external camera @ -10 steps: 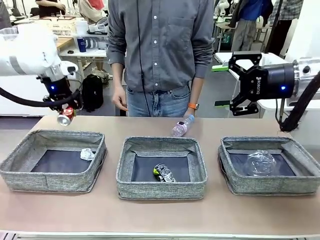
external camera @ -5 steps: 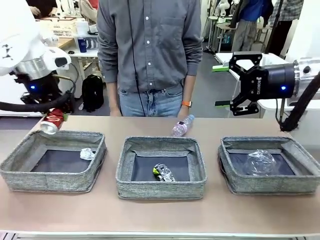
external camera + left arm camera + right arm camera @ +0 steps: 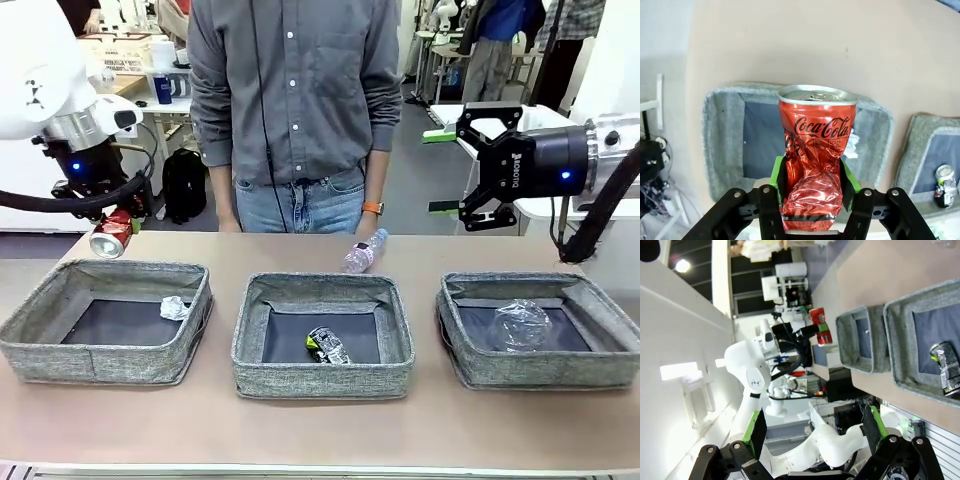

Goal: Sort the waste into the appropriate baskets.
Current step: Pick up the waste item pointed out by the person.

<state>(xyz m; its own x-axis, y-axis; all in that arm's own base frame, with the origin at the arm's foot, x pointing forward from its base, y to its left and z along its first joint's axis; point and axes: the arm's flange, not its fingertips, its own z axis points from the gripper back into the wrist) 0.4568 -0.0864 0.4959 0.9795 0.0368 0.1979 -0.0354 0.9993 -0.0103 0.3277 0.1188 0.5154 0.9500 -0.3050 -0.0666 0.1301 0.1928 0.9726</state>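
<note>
My left gripper [image 3: 113,228] is shut on the crushed red can [image 3: 110,233], held in the air above the far left corner of the left basket [image 3: 60,350]. In the left wrist view the can [image 3: 816,150] sits between the green pads [image 3: 776,176] of my left gripper [image 3: 813,180], over that basket [image 3: 722,135]. A crumpled white paper ball [image 3: 174,308] lies in the left basket. The dark multicoloured can [image 3: 327,345] lies in the middle basket [image 3: 322,378]. A clear plastic cup [image 3: 520,325] lies in the right basket [image 3: 545,370]. A clear bottle with a pink label [image 3: 364,251] lies on the table behind the middle basket. My right gripper [image 3: 478,168] hangs open and empty above the table's right side.
A person in a grey shirt [image 3: 295,90] stands at the far edge of the table, one hand [image 3: 375,215] near the bottle. The table surface [image 3: 320,430] in front of the baskets is bare.
My left arm has carried the red can up, leftward and toward the front camera, ending above the left basket's far corner. The person has shifted a little to the left. My right arm has not moved.
</note>
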